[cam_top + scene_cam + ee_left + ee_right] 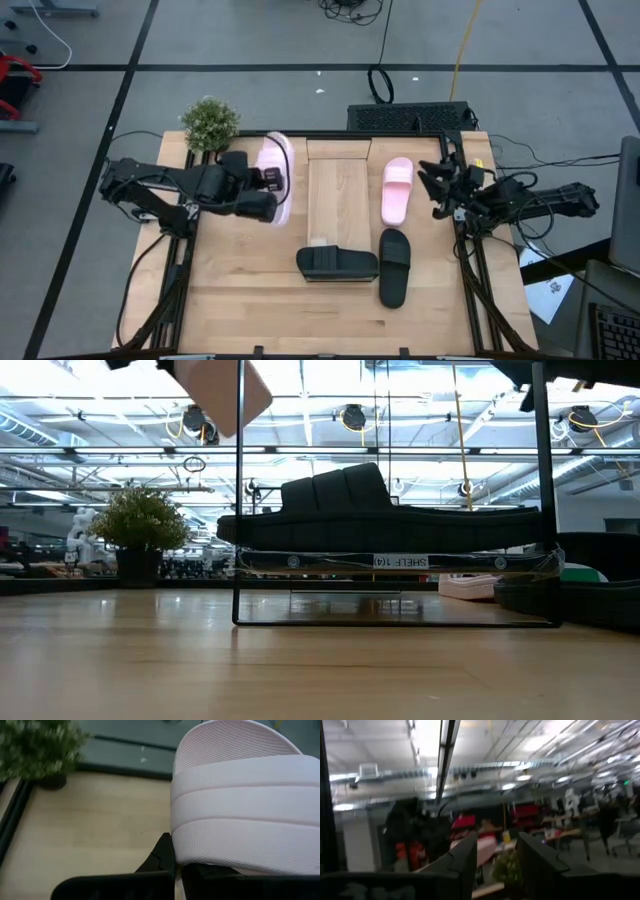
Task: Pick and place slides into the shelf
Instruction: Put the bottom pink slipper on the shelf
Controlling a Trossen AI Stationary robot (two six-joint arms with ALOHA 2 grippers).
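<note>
Worktop (240,290) wood carries the shelf (338,190) in its middle, and we can read "SHELF (14)" on a small label (400,561) there. Our left gripper (268,178) pinches a pink slide (274,160), lifted just left of the shelf. Our right gripper (432,185), fingers spread, is on the move right of the other pink slide (397,190).
</note>
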